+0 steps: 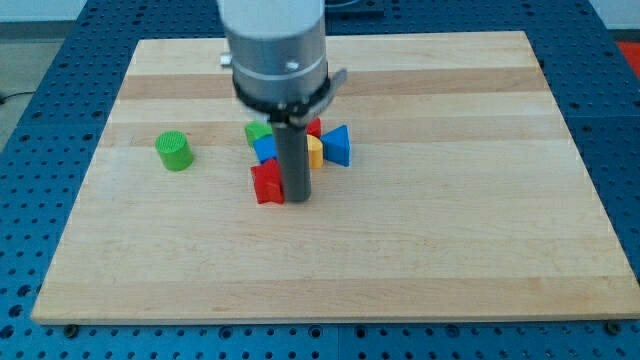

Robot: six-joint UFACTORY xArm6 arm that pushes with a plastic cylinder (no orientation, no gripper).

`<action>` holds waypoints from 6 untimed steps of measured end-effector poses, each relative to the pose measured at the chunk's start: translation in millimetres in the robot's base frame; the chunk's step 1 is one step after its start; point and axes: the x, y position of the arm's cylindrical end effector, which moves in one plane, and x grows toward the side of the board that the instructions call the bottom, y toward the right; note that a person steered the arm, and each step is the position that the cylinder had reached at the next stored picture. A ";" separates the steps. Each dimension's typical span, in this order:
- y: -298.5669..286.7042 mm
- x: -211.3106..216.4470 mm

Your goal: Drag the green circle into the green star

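The green circle [174, 151] stands alone on the left part of the table [480, 260], well apart from a tight cluster near the middle. That cluster holds a red block [268, 184] nearest, a blue block [265, 149] behind it, a green block [257, 132], probably the green star, at the far left, a yellow block [315, 151], a small red piece [314, 128] and a blue triangle [337, 146] on the right. The arm hangs upright over the cluster; my tip [297, 197] sits just right of the near red block, seemingly touching it. The end effector is a bare rod with nothing to open or close
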 end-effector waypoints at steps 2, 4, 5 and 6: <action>-21.8 67.8; -235.4 -6.3; -196.1 -41.1; -117.2 -39.7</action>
